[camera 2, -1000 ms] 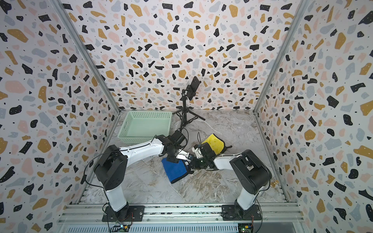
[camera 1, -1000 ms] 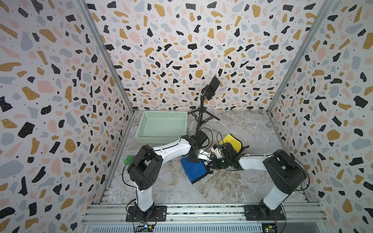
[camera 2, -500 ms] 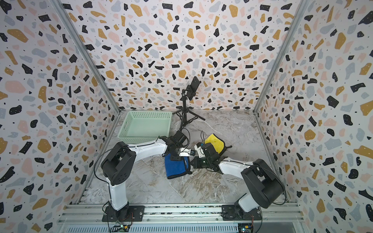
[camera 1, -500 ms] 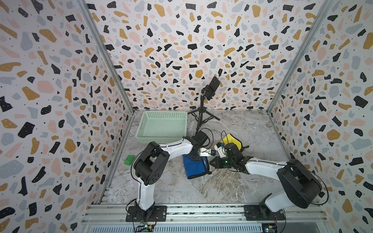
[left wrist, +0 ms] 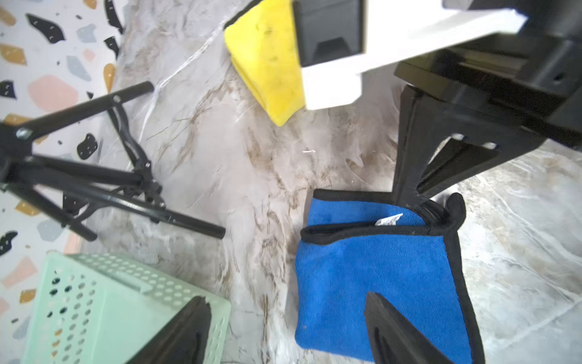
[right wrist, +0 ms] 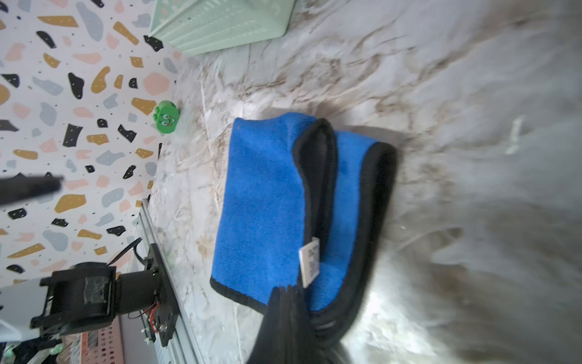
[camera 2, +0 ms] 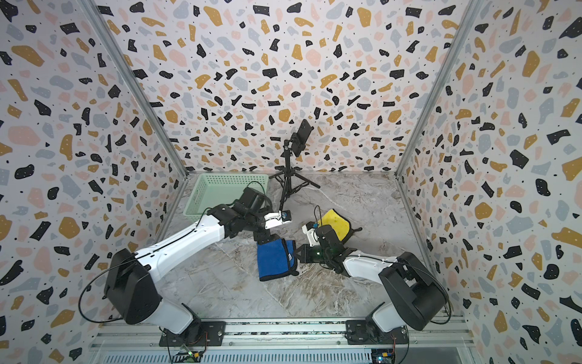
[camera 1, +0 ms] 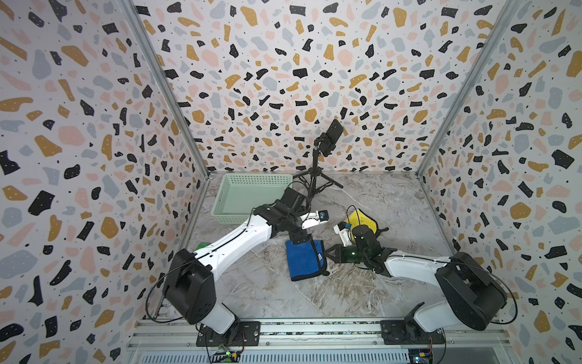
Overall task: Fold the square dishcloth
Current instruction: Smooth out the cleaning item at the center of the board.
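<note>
The blue dishcloth (camera 1: 305, 260) (camera 2: 274, 258) with black trim lies folded over on the marble table, its white label showing near the fold. My left gripper (camera 1: 298, 238) (left wrist: 285, 299) hovers open just over the cloth's far edge, with one finger over the blue and nothing between its fingers. My right gripper (camera 1: 328, 253) (right wrist: 286, 290) is shut and empty above the cloth's black hem at the right side, beside the label. In the left wrist view the cloth's corner (left wrist: 453, 205) lies beside the right gripper's tip.
A mint basket (camera 1: 252, 198) stands at the back left. Behind the cloth is a phone tripod (camera 1: 315, 176). A yellow cloth (camera 1: 362, 220) lies behind my right wrist. A small green toy (right wrist: 165, 115) sits by the left wall.
My left gripper has opened and let go of the dishcloth, which now lies folded. The right gripper has stayed shut while it rose a little.
</note>
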